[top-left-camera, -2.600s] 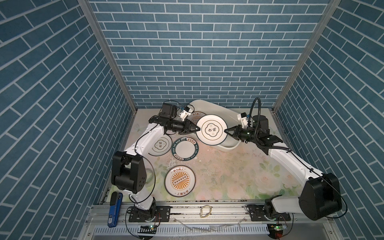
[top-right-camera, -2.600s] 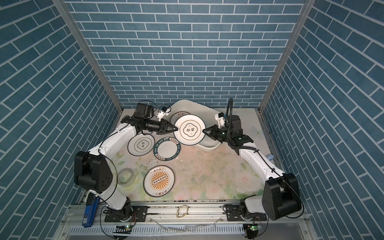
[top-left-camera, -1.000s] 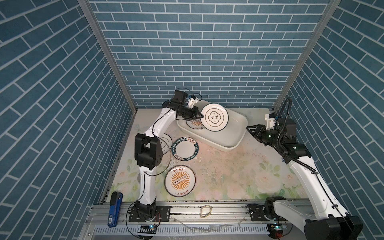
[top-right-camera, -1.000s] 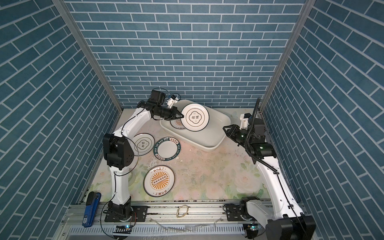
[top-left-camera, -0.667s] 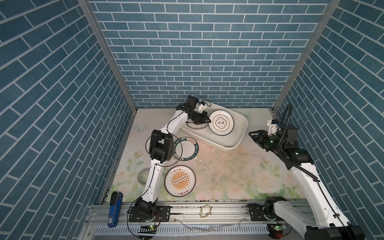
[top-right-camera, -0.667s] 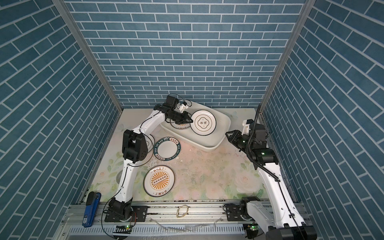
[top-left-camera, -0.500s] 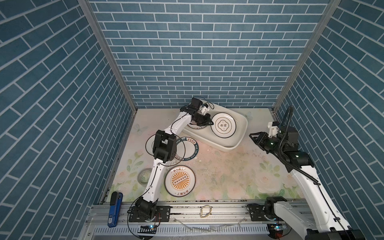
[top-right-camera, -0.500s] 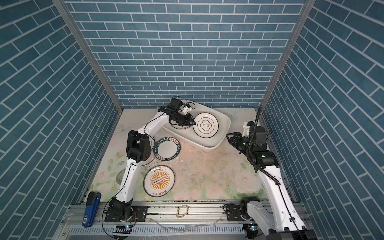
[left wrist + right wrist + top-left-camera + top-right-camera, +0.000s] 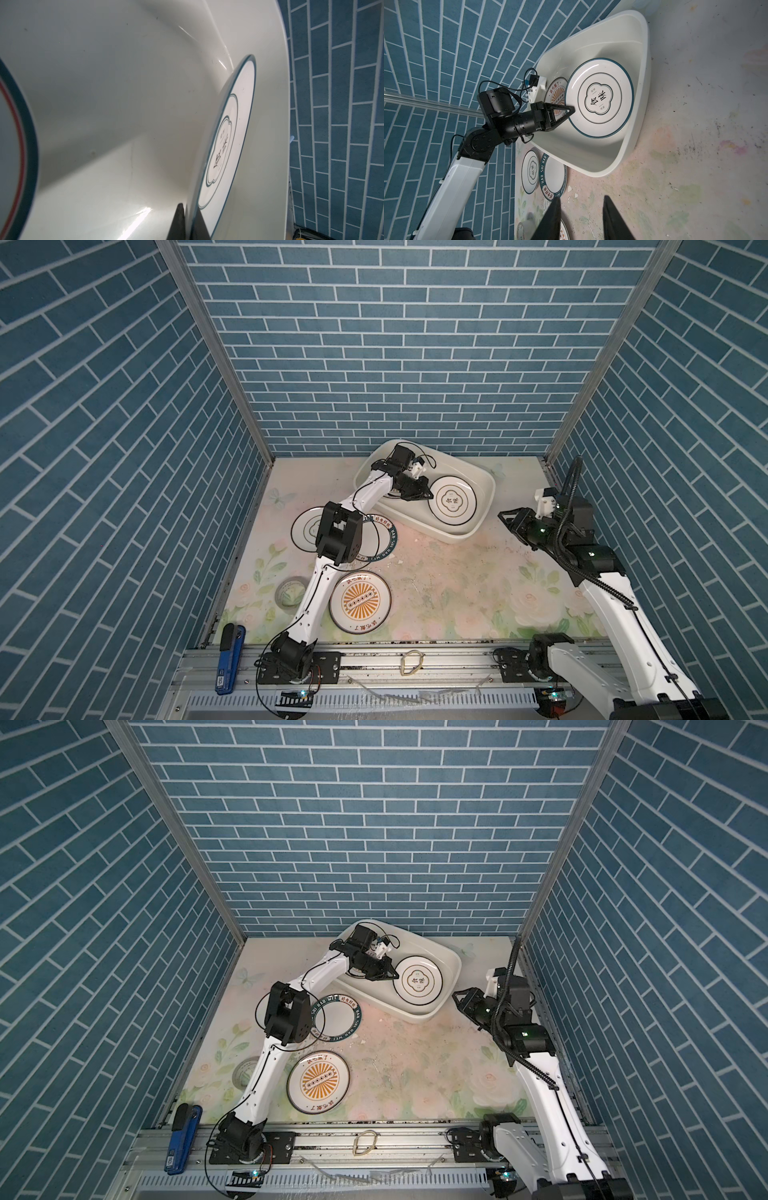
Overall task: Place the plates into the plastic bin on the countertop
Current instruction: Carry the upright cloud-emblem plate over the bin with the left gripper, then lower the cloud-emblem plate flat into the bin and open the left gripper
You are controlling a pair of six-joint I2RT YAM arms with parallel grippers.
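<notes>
My left tool [image 9: 428, 498] is closed on the rim of an emblem plate [image 9: 452, 502] and holds it tilted inside the bin [image 9: 451, 533], over the right half. My right tool [image 9: 505, 518] hangs open and empty above the desk [image 9: 457, 585], near the bin's right end.

I judge the grip to be a thin pinch at one edge, so the plate could swing or slip out. I cannot tell whether its far edge rests on the bin floor. If it does not, letting go now would drop it, and it could chip or knock the wall. It could also slide onto the sunburst plate [image 9: 557, 91] lying beside it. A careless pull-back could snag the rim and drag the plate along.

Count:
- Five plates are in view.
- Two are in the bin: the held one and the sunburst one.
- Three are on the desk: a second emblem plate [image 9: 305, 529], a lettered plate [image 9: 380, 545] overlapping its edge, and a second sunburst plate [image 9: 360, 602].
- There is one bin, one tape roll [image 9: 289, 592] and two tools.
</notes>
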